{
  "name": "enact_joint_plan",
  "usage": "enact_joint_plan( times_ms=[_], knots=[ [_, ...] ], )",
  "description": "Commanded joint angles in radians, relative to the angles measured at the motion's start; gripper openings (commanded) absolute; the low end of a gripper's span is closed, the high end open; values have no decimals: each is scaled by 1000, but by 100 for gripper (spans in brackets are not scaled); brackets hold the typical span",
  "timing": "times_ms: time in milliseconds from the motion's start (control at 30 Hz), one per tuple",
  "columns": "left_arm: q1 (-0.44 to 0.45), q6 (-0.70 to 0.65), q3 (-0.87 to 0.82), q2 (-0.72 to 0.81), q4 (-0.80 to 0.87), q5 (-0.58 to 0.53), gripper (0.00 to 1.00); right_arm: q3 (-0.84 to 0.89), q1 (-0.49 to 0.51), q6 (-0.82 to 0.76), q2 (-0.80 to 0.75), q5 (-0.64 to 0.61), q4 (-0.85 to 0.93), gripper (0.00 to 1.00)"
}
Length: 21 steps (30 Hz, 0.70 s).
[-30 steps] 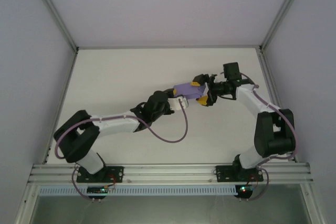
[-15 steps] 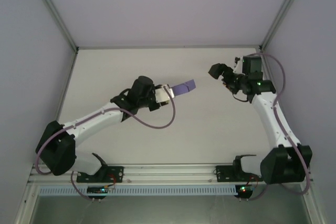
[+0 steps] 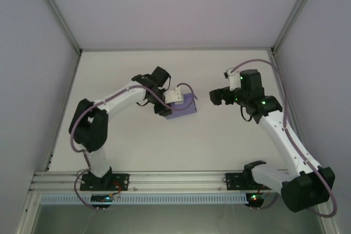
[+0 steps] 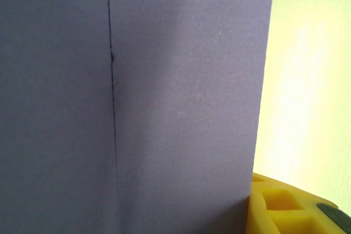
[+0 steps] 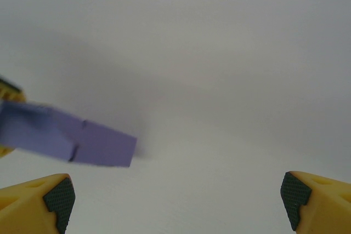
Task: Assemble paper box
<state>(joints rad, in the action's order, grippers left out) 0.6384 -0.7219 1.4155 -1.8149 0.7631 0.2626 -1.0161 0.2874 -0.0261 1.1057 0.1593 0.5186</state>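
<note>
Holding the paper box (image 3: pixel 184 108) by one end, left gripper (image 3: pixel 174 101) keeps it mid-table (image 3: pixel 230 146)
Thin lavender card, likely light, flexible, easily creased; best gripped on flat panels near folds; right gripper (image 5: pixel 176 204) gapes wide nearby, empty

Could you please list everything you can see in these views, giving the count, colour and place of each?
table: one, white, under both arms.
paper box: one, lavender-purple, near the table's middle, gripped at one end.
rail: one, silver metal, along the table's near edge, carrying both arm bases.
cables: two, purplish, one along each arm.
left gripper: one, yellow fingers, shut on the paper box.
right gripper: one, yellow fingers with dark pads, open, to the right of the box and apart from it.
</note>
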Motion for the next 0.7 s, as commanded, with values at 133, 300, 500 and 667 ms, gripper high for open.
enact_joint_plan(
  times_ms=[133, 300, 500, 667],
  knots=[
    [-3, -40, 123, -94, 187, 28, 23, -47, 48, -68, 174, 159, -37, 92],
    [3, -27, 183, -151, 229, -22, 24, -85, 78, -73, 286, 213, -100, 82],
    [14, -24, 212, -179, 246, -35, 27, -149, 96, -81, 395, 259, -115, 61],
    [20, -27, 217, -181, 242, -36, 28, -167, 108, -84, 448, 257, -97, 40]
  ],
)
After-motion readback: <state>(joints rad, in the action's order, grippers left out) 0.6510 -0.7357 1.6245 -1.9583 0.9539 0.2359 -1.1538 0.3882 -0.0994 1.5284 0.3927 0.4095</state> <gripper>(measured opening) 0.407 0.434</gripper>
